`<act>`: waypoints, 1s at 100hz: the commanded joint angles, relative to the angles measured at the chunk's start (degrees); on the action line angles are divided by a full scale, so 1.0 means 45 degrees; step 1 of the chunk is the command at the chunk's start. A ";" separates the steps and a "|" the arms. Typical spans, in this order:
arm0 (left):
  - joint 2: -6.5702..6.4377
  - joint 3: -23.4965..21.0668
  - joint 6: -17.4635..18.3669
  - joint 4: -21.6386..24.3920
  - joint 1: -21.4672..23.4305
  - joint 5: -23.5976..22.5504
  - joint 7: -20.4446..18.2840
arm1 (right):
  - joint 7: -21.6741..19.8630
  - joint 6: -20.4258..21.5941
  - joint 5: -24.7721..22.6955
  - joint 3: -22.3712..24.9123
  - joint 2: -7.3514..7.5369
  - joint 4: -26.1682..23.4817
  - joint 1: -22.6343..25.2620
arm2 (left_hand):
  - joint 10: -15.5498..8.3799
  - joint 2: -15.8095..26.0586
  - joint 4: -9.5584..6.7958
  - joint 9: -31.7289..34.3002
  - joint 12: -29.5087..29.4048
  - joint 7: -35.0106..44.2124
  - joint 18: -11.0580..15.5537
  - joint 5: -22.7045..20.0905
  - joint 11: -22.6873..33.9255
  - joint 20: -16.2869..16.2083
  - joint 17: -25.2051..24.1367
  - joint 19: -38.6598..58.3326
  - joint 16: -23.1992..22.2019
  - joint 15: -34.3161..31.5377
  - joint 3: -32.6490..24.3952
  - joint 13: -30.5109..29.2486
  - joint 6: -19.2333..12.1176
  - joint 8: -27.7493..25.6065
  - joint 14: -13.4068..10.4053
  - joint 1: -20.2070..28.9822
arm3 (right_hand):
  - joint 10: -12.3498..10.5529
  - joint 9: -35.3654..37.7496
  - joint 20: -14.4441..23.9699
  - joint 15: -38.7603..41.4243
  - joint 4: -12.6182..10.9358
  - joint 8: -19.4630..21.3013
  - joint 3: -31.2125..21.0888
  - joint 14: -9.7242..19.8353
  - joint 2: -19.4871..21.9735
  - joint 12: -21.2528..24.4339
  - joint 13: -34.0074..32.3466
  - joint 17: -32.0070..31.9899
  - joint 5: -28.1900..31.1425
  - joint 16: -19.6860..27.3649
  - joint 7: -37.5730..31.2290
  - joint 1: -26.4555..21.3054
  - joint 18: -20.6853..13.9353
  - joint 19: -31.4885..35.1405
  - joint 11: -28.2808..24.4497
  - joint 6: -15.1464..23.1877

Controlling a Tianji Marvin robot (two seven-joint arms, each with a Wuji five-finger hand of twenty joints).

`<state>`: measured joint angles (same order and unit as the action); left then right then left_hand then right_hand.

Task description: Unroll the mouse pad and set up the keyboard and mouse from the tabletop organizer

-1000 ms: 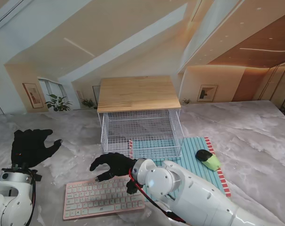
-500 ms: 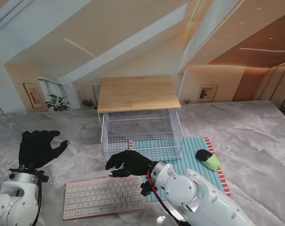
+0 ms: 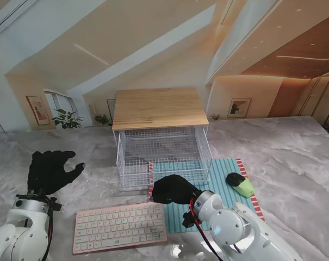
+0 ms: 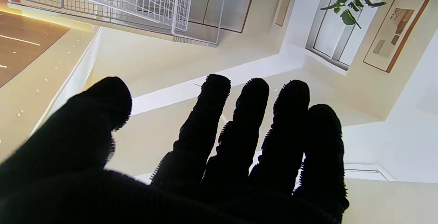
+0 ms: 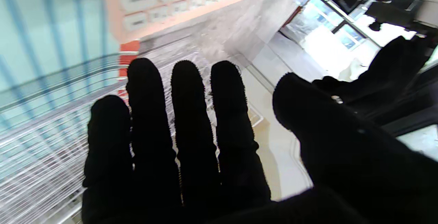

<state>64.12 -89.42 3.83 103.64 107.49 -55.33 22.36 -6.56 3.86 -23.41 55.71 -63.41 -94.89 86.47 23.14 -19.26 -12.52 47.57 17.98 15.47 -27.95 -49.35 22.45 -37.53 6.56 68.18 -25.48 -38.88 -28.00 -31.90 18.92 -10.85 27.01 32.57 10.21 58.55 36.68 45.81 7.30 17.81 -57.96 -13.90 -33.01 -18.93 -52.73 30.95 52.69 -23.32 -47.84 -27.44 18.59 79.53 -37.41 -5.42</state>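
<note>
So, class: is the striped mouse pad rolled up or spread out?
Spread out: the mouse pad lies flat on the table, stripes showing, with the mouse resting on it.

Overhead stand view — two close wrist views

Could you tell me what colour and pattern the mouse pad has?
The mouse pad is teal with thin darker stripes and a red-and-white edge, clearest in the stand view.

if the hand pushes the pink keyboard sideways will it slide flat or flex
The pink keyboard looks like a thin rigid slab lying flat, so it probably slides without flexing. The marble-look table appears glossy, so it may skid easily. A push near one end would likely swivel it.
</note>
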 commanded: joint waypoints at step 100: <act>0.0089 0.0109 -0.0015 0.0107 0.0137 0.0085 -0.0084 | 0.2125 -0.1227 -0.1017 -0.1474 -0.0518 0.2607 -0.1304 | 0.0133 0.0205 0.0162 -0.0363 -0.0141 -0.0198 0.0563 -0.0068 -0.0081 0.0195 -0.0296 -0.0177 0.0047 0.0086 -0.0112 0.0270 0.0274 0.0095 0.0265 -0.0010 | -0.0129 -0.1458 -0.3175 -0.4129 0.0021 -0.2618 -0.0683 -0.0059 0.0676 0.0860 0.1153 -0.1969 -0.0234 0.1600 0.1757 -0.0604 -0.0136 -0.2396 0.2454 -0.0692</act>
<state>64.25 -89.00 3.66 103.75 107.76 -54.98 22.61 3.46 -1.36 -27.83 49.36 -65.44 -83.11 80.65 23.14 -19.26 -12.52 47.57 17.98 15.39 -27.95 -49.37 22.42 -37.50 6.54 68.09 -25.47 -38.71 -28.00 -31.90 19.00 -10.80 27.01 32.57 10.61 53.45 23.69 27.53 7.30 6.78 -59.67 -14.64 -31.78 -15.24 -48.92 22.92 53.47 -16.26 -40.87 -29.17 18.97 69.29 -26.34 -8.00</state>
